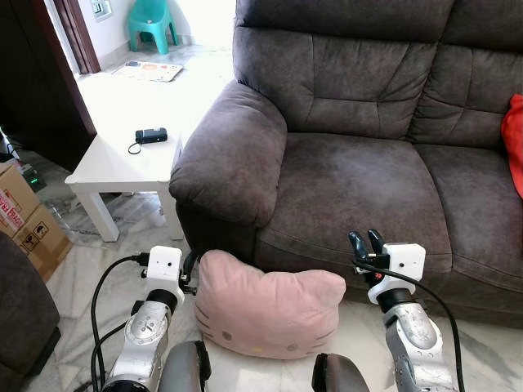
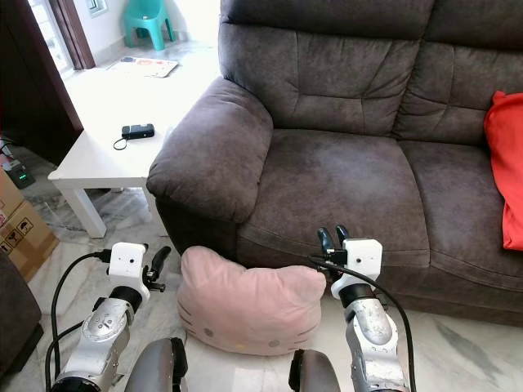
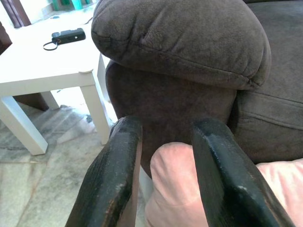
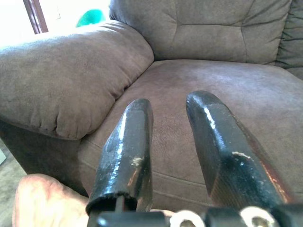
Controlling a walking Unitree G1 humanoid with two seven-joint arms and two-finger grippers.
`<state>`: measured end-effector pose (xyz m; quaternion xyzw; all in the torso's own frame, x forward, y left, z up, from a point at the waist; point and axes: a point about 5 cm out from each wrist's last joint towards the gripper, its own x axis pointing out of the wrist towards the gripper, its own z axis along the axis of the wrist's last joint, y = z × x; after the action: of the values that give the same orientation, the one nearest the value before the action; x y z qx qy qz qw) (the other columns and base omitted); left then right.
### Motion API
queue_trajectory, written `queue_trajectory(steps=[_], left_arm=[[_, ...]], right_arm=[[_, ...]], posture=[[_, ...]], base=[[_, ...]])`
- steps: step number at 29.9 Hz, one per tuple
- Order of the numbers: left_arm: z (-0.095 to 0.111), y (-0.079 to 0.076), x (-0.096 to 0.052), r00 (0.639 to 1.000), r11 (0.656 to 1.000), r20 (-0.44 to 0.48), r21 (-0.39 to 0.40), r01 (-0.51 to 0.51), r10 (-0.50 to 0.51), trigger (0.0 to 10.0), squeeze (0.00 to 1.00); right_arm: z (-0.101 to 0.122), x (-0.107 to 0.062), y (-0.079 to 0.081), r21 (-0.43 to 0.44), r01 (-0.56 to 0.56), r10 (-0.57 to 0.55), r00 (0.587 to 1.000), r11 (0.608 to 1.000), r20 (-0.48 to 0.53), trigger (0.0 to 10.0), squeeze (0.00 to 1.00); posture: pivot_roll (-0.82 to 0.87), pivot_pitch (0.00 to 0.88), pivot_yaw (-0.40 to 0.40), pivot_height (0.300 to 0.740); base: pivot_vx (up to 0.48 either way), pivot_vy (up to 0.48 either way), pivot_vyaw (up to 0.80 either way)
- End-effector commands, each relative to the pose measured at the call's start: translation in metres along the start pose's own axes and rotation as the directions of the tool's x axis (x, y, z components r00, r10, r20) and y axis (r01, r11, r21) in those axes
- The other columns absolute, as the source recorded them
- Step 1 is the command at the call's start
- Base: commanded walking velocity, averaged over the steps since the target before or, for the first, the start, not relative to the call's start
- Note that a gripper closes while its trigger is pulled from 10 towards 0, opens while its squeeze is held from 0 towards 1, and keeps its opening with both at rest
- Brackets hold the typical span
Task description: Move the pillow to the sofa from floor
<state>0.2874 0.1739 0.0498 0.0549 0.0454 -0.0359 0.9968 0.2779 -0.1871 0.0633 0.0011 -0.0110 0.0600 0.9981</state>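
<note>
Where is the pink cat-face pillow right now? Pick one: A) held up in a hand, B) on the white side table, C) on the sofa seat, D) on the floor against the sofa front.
D: the pink cat-face pillow lies on the pale marble floor, against the front of the dark grey fabric sofa.

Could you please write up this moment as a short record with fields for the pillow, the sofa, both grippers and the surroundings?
pillow: pink cat-face plush pillow, on the marble floor against the sofa front
sofa: dark grey-brown fabric sofa, seat free; red cushion at its far right
left gripper: open, at the pillow's left ear
right gripper: open, above the pillow's right side
nearby: white side table bearing a small black device
</note>
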Motion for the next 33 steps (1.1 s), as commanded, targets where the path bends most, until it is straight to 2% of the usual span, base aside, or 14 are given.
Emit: queue_trajectory(steps=[1,4,22,33], left_arm=[[-0.0032,0.0029,-0.0003,1.0,1.0,-0.017,0.007,-0.009,0.009,10.0,0.0],[-0.003,0.0026,-0.0004,1.0,1.0,-0.014,0.004,-0.011,0.011,10.0,0.0],[-0.0026,-0.002,0.0007,1.0,1.0,-0.01,0.017,0.014,-0.014,10.0,0.0],[-0.0014,-0.0068,0.0012,0.999,0.999,-0.004,0.009,0.037,-0.037,10.0,0.0]], right_arm=[[0.002,0.0005,0.0004,-0.01,-0.01,0.01,1.0,1.0,0.005,10.0,0.0],[0.0016,0.0001,0.0015,-0.006,-0.011,0.011,1.0,1.0,0.004,10.0,0.0],[0.001,0.0006,0.0006,0.007,-0.008,0.008,1.0,1.0,-0.001,10.0,0.0],[-0.0005,-0.0005,0.0008,0.009,-0.009,0.009,1.0,1.0,-0.008,10.0,0.0]], posture=[[0.0,0.0,-0.034,0.57],[0.0,0.0,-0.034,0.57],[0.0,0.0,-0.036,0.57],[0.0,0.0,-0.035,0.57]], base=[[0.0,0.0,0.54],[0.241,0.0,0.8],[0.26,0.0,0.0],[0.0,0.0,0.0]])
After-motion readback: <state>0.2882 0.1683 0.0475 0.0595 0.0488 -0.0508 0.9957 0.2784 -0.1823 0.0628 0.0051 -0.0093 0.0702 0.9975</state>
